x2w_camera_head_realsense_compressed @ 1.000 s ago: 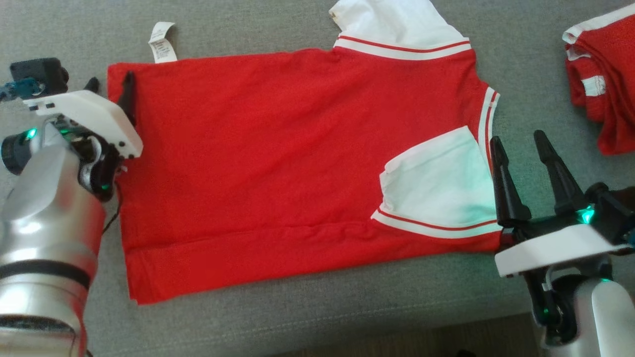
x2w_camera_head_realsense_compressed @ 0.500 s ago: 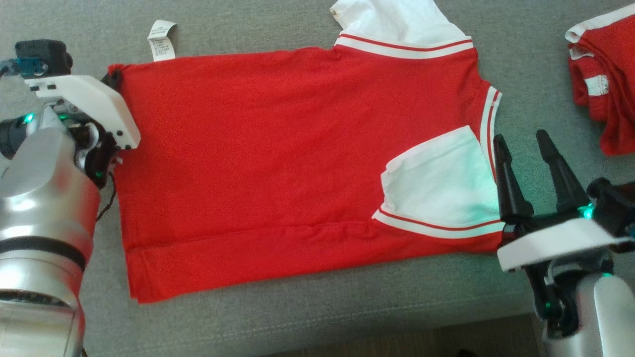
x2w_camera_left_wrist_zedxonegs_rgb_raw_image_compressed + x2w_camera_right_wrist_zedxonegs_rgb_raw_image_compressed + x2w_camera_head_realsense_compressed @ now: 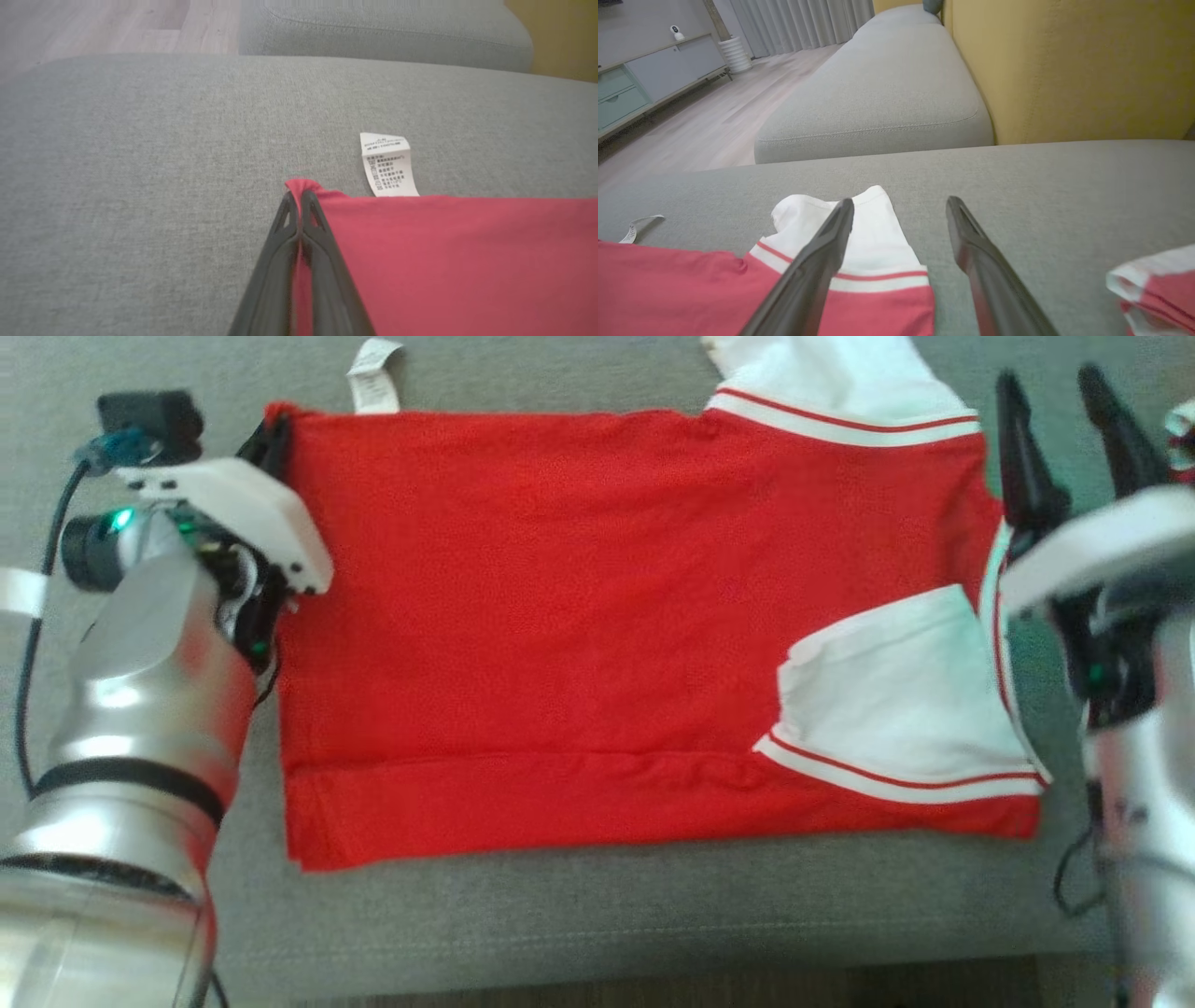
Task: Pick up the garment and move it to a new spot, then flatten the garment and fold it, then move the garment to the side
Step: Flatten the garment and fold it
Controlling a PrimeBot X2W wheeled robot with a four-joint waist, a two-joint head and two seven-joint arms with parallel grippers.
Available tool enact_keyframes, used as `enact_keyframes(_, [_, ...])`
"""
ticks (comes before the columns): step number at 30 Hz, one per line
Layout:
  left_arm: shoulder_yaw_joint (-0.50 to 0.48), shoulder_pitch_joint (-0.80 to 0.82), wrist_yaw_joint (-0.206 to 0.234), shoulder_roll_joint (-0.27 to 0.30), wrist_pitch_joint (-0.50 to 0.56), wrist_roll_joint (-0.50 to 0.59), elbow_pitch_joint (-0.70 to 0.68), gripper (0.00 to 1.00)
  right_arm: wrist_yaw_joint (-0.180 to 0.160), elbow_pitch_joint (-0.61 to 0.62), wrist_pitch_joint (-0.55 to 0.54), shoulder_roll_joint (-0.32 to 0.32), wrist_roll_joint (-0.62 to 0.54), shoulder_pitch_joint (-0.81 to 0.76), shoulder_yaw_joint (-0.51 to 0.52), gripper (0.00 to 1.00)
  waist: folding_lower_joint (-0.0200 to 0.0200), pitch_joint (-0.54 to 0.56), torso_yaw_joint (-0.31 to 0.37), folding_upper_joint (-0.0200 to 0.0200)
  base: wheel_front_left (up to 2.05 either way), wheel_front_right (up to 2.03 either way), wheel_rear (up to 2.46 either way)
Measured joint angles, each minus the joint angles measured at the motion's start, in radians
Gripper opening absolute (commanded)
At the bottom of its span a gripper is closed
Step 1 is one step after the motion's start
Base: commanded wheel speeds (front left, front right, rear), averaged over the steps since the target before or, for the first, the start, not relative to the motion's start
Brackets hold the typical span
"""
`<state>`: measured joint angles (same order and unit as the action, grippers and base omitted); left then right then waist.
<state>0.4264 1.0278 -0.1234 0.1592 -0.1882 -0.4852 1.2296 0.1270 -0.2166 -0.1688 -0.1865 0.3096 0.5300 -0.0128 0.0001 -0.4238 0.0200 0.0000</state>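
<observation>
Red shirt (image 3: 579, 616) lies flat on the grey couch (image 3: 597, 915), folded in half lengthwise, hem end toward the robot's left, sleeves toward its right. 1 white sleeve (image 3: 896, 709) is folded in over the red body, the other (image 3: 859, 233) sticks out at the far edge. Care label (image 3: 388, 165) pokes out on the cushion just beside the far hem corner.

Left gripper (image 3: 299, 196): fingers pressed together, pinching that far hem corner, with a bit of red cloth bunched at the tips. The rest of the shirt is down on the cushion.

Right gripper (image 3: 900, 203): 2 fingers spread wide, nothing between them. It hovers over the far shoulder end, left finger above the white sleeve, right finger above bare couch.

A 2nd red-and-white garment (image 3: 1157, 289) sits crumpled further right, apart from the shirt.
</observation>
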Motion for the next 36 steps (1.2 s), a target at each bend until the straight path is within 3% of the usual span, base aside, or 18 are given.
enact_keyframes(12, [0.048, 0.047, -0.001, -0.083, -0.048, 0.008, -0.019, 0.0, 0.0, -0.481, -0.058, -0.067, 0.022, 0.405, -0.085, 1.0, 0.0, -0.062, -0.103, 0.0, 0.0, 0.0, 0.0])
enact_keyframes(21, [0.078, 0.081, -0.008, -0.105, -0.055, 0.0, -0.045, 0.0, 0.0, -0.7, -0.109, -0.079, -0.022, 0.56, -0.16, 1.0, 0.0, -0.118, -0.143, 0.0, 0.0, 0.0, 0.0])
enact_keyframes(22, [0.08, 0.081, -0.008, -0.106, -0.059, -0.008, -0.046, 0.0, 0.0, -0.713, -0.114, -0.079, -0.022, 0.569, -0.173, 0.88, 0.0, -0.12, -0.144, 0.0, 0.0, 0.0, 0.0])
enact_keyframes(23, [0.083, 0.081, -0.008, -0.106, -0.059, -0.016, -0.046, 0.0, 0.0, -0.721, -0.115, -0.079, -0.022, 0.579, -0.182, 0.55, 0.0, -0.12, -0.145, 0.0, 0.0, 0.0, 0.0])
enact_keyframes(24, [0.087, 0.081, -0.008, -0.106, -0.059, -0.023, -0.049, 0.0, 0.0, -0.731, -0.115, -0.081, -0.021, 0.589, -0.192, 0.01, -0.0001, -0.12, -0.145, 0.0, 0.0, 0.0, 0.0])
enact_keyframes(30, [0.115, 0.081, -0.008, -0.095, -0.055, -0.069, -0.075, 0.0, 0.0, -0.733, -0.047, -0.11, 0.015, 0.595, -0.238, 0.0, -0.0001, -0.104, -0.145, 0.0, 0.0, 0.0, 0.0])
enact_keyframes(36, [0.141, 0.068, -0.009, -0.044, -0.06, -0.09, -0.134, 0.0, 0.0, -0.637, 0.041, -0.148, 0.089, 0.548, -0.275, 0.0, -0.0001, -0.067, -0.135, 0.0, 0.0, 0.0, 0.0])
